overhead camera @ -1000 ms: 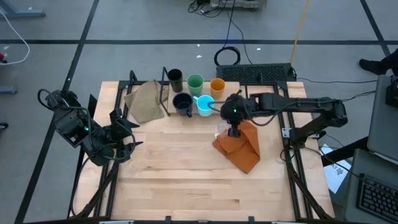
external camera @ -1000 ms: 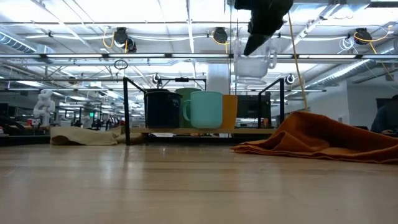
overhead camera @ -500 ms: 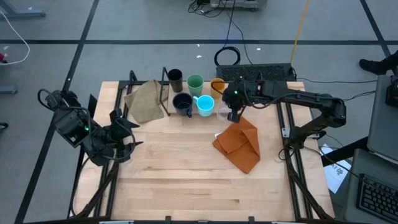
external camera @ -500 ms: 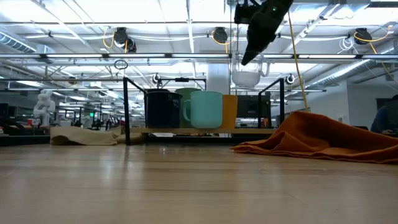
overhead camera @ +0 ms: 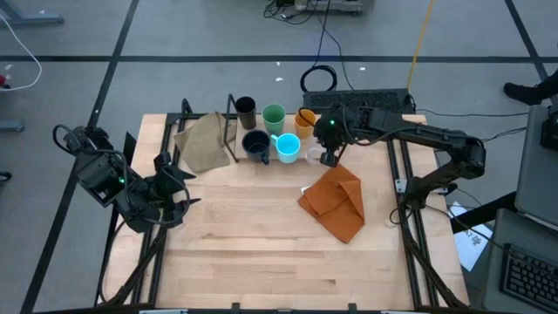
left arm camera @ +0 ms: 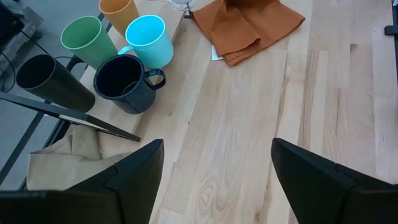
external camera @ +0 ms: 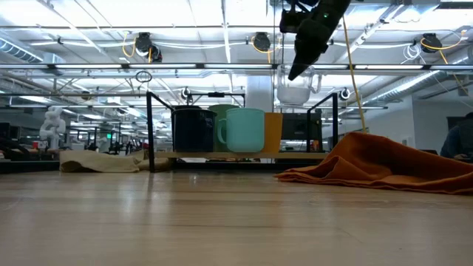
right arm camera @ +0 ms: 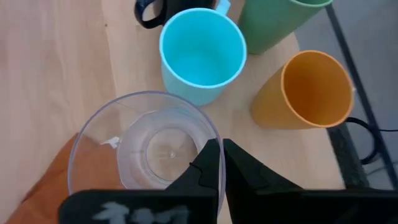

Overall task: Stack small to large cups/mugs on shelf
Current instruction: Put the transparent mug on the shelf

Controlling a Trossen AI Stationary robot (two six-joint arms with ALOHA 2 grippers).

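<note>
Five cups stand upright on the low shelf [external camera: 299, 156] at the table's far side: a dark brown cup [overhead camera: 245, 108], a green cup [overhead camera: 274, 115], an orange cup [overhead camera: 304, 120], a navy mug [overhead camera: 255, 144] and a light blue mug [overhead camera: 287, 146]. My right gripper [overhead camera: 327, 158] is shut on a small clear cup [right arm camera: 146, 146], which it carries in the air just right of the light blue mug and near the orange cup. My left gripper [overhead camera: 171, 187] waits open at the table's left side, holding nothing. My right gripper pinches the clear cup's rim [right arm camera: 216, 144] on the side nearest the wrist, one finger inside the cup and one outside. The fingers slant down from above, coming from the table's right. The cup [external camera: 294, 90] hangs upright below them, mouth up, clear of shelf and table.
An orange cloth [overhead camera: 336, 202] lies crumpled on the table right of centre, near the shelf's right end. A beige cloth [overhead camera: 202, 142] lies at the shelf's left end, by its black legs. Bare wood fills the table's near half.
My right gripper has swung from above the orange cloth toward the table's far edge, to the cups on the shelf, carrying the clear cup upright and clear. It has stayed shut on the cup.
</note>
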